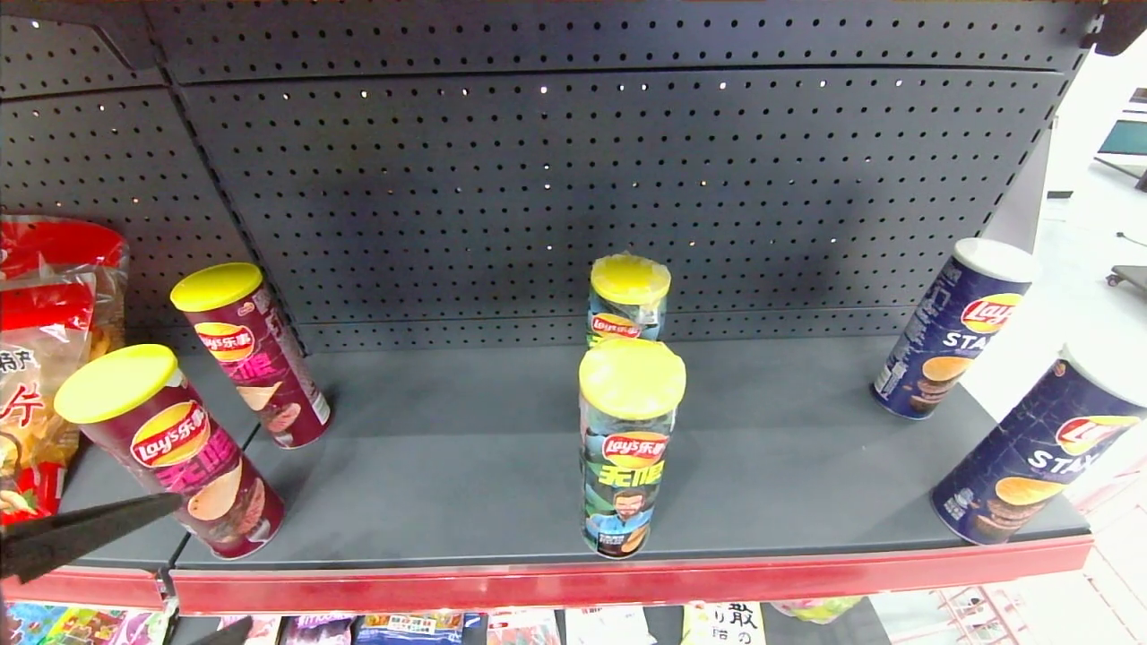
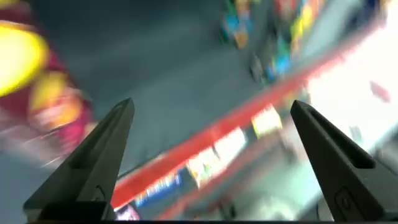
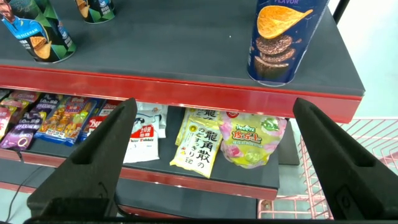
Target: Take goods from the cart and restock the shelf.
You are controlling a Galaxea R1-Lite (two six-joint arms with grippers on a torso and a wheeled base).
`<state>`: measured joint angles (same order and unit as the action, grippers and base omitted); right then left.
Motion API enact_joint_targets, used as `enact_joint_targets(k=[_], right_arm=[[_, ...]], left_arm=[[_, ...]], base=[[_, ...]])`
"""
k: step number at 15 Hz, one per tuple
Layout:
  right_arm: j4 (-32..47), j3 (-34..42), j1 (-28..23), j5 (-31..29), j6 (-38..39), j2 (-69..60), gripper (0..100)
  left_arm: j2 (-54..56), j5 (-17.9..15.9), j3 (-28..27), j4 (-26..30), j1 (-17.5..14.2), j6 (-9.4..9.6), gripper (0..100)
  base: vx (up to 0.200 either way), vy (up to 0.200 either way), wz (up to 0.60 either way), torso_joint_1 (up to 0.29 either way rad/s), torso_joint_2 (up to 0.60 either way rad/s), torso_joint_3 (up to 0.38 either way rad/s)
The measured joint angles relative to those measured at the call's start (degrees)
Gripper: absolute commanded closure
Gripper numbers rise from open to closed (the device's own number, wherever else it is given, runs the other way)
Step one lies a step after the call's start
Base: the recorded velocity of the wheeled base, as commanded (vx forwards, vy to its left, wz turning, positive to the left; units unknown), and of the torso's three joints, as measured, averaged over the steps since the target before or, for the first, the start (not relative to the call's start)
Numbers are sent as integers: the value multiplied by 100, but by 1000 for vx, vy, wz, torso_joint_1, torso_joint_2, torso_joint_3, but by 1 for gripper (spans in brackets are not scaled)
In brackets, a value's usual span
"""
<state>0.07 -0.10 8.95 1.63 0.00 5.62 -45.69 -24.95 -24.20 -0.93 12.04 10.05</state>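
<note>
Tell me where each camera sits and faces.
Head: on the head, looking down at the shelf; left jaws at lower left.
Left wrist: on the left arm, facing the shelf's red edge, maroon can; open jaws.
Right wrist: on the right arm, facing snack bags below; open jaws.
Head and right wrist share the blue can.

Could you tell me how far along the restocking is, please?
Looks done: maroon cans, green cans and navy cans stand on the shelf. In hand: nothing; left gripper and right gripper are open. Left: bare gaps between the pairs.
</note>
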Motion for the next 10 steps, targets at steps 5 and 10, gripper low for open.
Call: enact_joint_targets(k=[5, 10], right_arm=[[2, 0, 0, 2, 0, 0, 0], [-2, 0, 0, -2, 0, 0, 0]], left_arm=[[-1798, 55, -33, -486, 438, 820, 0], [-3440, 163, -297, -1543, 831, 1018, 0]], base=[[0, 0, 0, 0, 0, 0], [0, 0, 0, 0, 0, 0]])
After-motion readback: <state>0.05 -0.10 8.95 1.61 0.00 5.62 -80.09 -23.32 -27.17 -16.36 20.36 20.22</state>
